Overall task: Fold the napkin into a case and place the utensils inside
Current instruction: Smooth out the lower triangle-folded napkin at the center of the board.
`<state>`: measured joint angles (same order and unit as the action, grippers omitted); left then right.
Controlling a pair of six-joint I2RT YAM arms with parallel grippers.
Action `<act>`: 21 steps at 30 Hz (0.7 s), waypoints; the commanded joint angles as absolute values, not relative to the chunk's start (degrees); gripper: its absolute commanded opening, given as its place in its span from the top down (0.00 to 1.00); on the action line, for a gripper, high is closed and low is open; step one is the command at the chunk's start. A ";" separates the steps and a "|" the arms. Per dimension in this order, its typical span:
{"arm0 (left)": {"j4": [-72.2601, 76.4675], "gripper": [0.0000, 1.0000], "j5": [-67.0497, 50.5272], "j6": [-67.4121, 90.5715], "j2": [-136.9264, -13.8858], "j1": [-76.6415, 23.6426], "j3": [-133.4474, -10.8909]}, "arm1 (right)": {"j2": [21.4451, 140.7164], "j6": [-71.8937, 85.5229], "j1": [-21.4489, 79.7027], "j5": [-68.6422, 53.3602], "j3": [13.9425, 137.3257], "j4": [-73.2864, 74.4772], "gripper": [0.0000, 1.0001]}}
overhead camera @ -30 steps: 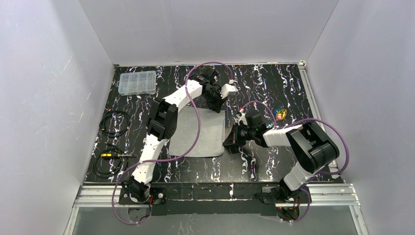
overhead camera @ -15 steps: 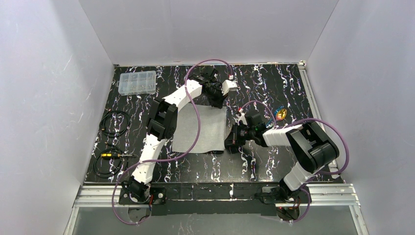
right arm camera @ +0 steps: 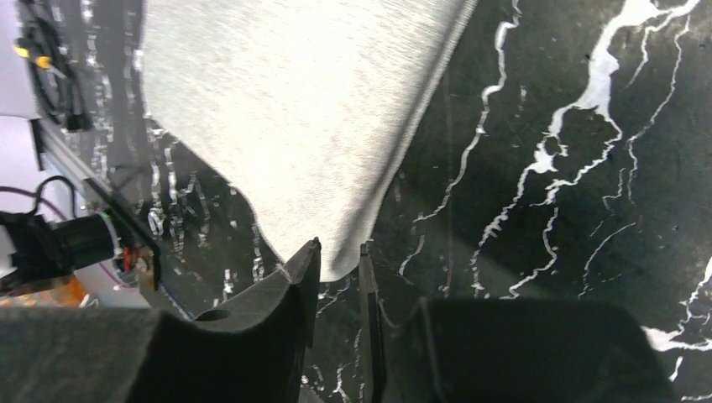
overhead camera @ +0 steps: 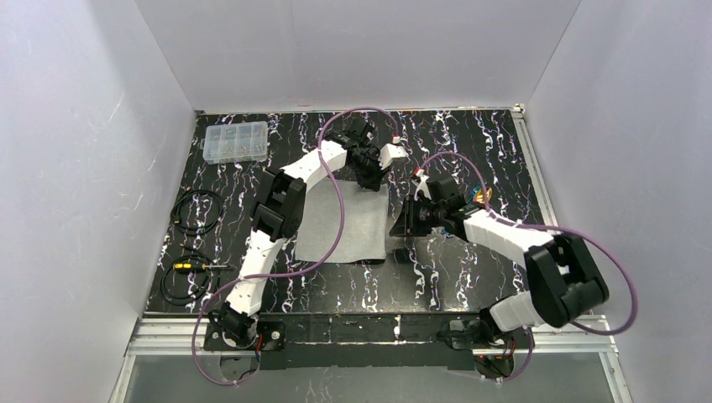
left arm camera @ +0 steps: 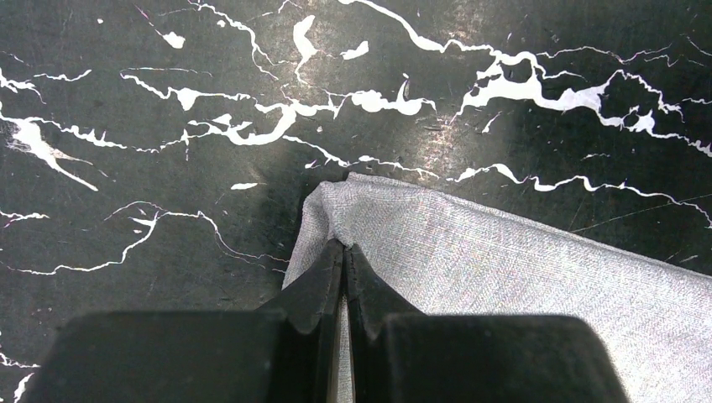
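The light-grey napkin [overhead camera: 344, 225] lies flat and unfolded on the black marbled table. My left gripper [overhead camera: 368, 180] is shut on its far right corner, and the left wrist view shows the pinched cloth [left arm camera: 504, 260] between the closed jaws [left arm camera: 346, 245]. My right gripper [overhead camera: 403, 225] hovers just right of the napkin's right edge. In the right wrist view its jaws [right arm camera: 338, 245] stand slightly apart and empty above the near right corner of the napkin [right arm camera: 311, 109]. The utensils [overhead camera: 483, 195] show only as a small gold and blue glint behind the right arm.
A clear plastic compartment box [overhead camera: 236, 141] stands at the far left. Two black cable coils [overhead camera: 197, 210] [overhead camera: 185, 277] lie along the left side. White walls close in the table on three sides.
My right gripper has let go of the napkin's near right corner, risen and moved back to the right. My left gripper has pulled the far corner slightly farther away, flattening the cloth.
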<state>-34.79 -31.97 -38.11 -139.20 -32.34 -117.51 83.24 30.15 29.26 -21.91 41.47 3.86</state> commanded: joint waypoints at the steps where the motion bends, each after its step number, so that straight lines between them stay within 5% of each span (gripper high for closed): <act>1: -34.79 1.00 -32.01 -37.89 -136.83 -32.55 -117.18 | 77.59 32.31 29.16 -26.30 38.50 0.61 0.70; 10: -34.81 1.00 -31.00 -36.62 -137.49 -32.54 -118.09 | 85.07 38.32 32.56 -36.81 33.41 -19.48 0.96; 21: -34.74 1.00 -29.97 -36.35 -137.90 -32.52 -119.06 | 90.66 34.82 30.72 -30.06 29.85 -14.30 0.99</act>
